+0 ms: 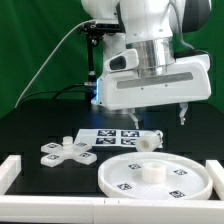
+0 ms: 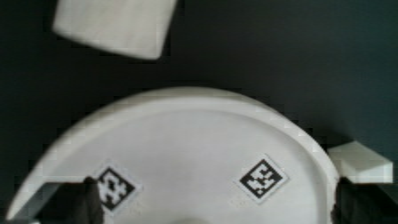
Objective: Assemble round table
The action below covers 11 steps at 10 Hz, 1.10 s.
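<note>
The large flat round disc [image 1: 157, 176] lies at the front of the black table, with tags on its top and a raised hub [image 1: 150, 168] in its middle. The short thick leg [image 1: 150, 143] lies on its side just behind the disc. The cross-shaped base [image 1: 62, 153] lies toward the exterior view's left. My gripper [image 1: 159, 116] hangs open and empty above the leg and the disc's back edge, touching nothing. In the wrist view the disc [image 2: 196, 140] fills the middle, and the gripper [image 2: 217, 205] has a dark finger at each side. A white rounded part [image 2: 116, 27], probably the leg, lies beyond the disc's edge.
The marker board [image 1: 113, 133] lies flat behind the leg. The white border rim [image 1: 14, 171] runs along the table's sides and front. A small white piece [image 2: 361, 160] shows beside the disc in the wrist view; I cannot tell what it is.
</note>
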Tool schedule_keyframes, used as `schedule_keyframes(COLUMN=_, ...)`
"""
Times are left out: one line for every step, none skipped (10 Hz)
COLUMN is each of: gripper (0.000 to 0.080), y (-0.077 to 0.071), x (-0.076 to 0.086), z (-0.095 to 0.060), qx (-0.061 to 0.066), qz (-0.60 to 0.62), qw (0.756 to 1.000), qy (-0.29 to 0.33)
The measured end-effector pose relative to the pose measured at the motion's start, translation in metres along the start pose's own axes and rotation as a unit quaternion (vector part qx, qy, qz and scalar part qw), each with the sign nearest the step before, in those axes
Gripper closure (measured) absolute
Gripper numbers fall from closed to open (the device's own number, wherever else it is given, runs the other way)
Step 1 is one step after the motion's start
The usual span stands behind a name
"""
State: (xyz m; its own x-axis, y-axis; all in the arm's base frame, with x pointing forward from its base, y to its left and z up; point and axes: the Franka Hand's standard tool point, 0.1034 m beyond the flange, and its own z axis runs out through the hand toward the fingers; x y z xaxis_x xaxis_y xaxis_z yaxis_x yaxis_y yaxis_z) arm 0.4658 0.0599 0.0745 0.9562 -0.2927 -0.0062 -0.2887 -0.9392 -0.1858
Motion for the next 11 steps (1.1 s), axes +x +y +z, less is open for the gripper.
schedule_keyframes(gripper=0.0151, y=0.001, x=0.000, z=0.000, qx=0.003, qz=0.010, qw=1.000, qy=0.000)
schedule_keyframes(gripper=0.0151, y=0.001, x=0.000, z=0.001, qx=0.004, qz=0.021, qw=1.000, qy=0.000)
schedule_keyframes(gripper=0.0151, y=0.001, x=-0.001, z=0.001, qx=0.004, qz=0.017, qw=1.000, qy=-0.005)
schedule_keyframes(gripper=0.0151, y=0.004, x=-0.003, z=0.001, qx=0.002, qz=0.014, qw=1.000, qy=-0.020)
schedule_keyframes(gripper=0.0151, y=0.015, x=-0.007, z=0.002, qx=0.000, qz=0.011, qw=0.998, qy=-0.059)
schedule_keyframes(gripper=0.0151, y=0.028, x=-0.010, z=0.003, qx=0.000, qz=0.027, qw=0.994, qy=-0.109)
schedule_keyframes(gripper=0.0151, y=0.036, x=-0.008, z=0.007, qx=0.006, qz=0.044, qw=0.989, qy=-0.144)
schedule_keyframes(gripper=0.0151, y=0.032, x=-0.005, z=0.011, qx=0.011, qz=0.050, qw=0.984, qy=-0.170)
schedule_keyframes(gripper=0.0151, y=0.023, x=-0.002, z=0.009, qx=0.015, qz=0.038, qw=0.984, qy=-0.175)
schedule_keyframes(gripper=0.0151, y=0.025, x=-0.010, z=0.007, qx=0.019, qz=0.035, qw=0.975, qy=-0.219)
schedule_keyframes(gripper=0.0151, y=0.026, x=-0.007, z=0.009, qx=0.023, qz=0.038, qw=0.969, qy=-0.243)
